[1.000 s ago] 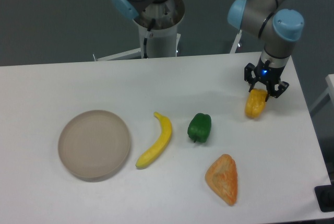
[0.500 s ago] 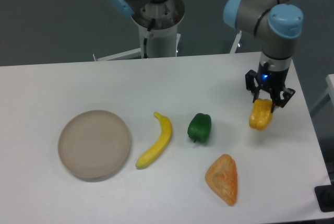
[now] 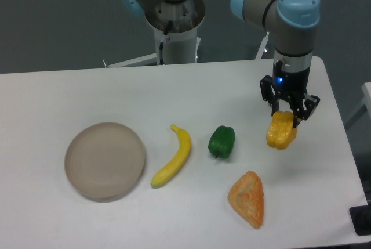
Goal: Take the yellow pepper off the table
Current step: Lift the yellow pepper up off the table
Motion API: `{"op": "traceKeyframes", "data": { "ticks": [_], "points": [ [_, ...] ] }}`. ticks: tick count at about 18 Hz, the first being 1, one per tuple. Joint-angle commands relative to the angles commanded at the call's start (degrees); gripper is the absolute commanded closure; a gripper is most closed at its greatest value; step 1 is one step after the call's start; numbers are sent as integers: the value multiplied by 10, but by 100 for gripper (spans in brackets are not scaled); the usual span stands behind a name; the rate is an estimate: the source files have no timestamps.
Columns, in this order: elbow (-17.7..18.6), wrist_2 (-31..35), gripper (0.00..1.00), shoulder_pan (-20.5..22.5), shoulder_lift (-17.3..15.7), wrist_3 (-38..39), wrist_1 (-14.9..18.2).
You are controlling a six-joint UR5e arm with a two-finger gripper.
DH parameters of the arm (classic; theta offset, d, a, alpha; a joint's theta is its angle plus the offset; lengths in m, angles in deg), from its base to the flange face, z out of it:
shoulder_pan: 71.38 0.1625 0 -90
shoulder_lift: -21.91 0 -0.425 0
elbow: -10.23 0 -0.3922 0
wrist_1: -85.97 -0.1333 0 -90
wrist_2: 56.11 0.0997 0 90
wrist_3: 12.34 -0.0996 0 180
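- I have two arms on this rig, and one hand (image 3: 288, 116) is clamped on the top of the yellow pepper (image 3: 282, 132), black fingers (image 3: 268, 93) closed in on either side of it.
- I see the yellow pepper hanging below the hand, tilted, with what looks like a soft shadow on the surface (image 3: 174, 86) beneath it; I read it as lifted clear, though from this angle I cannot be sure of the gap.
- Taking the green pepper (image 3: 221, 141) as my landmark: the yellow pepper is to its right, near it but apart, at about the same depth on the surface.
- A banana (image 3: 174, 155) lies just left of the green pepper, curved, running from upper right to lower left.
- A round beige plate (image 3: 105, 159) sits farther left of the green pepper, beyond the banana.
- An orange-tan triangular pastry (image 3: 247, 198) lies in front of the green pepper, slightly to its right, and forward and left of the held pepper.
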Motion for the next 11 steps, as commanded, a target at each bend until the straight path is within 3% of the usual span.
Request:
{"op": "traceKeyframes", "data": {
  "ticks": [11],
  "points": [
    [-18, -1, 60, -3, 6, 4, 0]
  ]
}}
